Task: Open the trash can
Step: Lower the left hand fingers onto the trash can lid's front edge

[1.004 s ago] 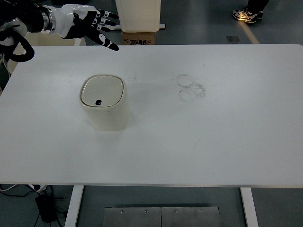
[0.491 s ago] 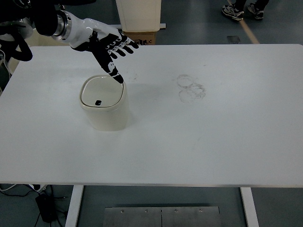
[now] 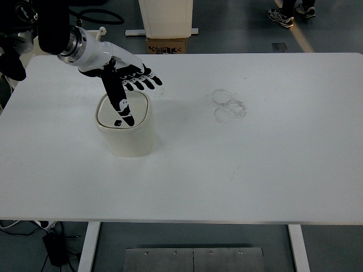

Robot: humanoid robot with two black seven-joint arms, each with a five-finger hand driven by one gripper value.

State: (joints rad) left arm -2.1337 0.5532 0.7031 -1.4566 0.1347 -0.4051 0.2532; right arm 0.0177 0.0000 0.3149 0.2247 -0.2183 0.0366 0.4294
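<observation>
Over the closed trash can [image 3: 125, 124] near the table's [image 3: 255, 170] left edge, the left hand [image 3: 122, 76] spreads its fingers, grasping nothing, one finger [image 3: 120, 105] over the lid.

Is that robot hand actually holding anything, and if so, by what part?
Nothing is held. The left robot hand is spread open over the trash can, one finger reaching toward the dark button on its lid.

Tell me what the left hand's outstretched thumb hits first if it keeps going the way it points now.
Most likely the lid of the trash can: the left hand has its thumb angled down over it, tip right by the small dark button. Height above the lid is unclear from this one view.
</observation>
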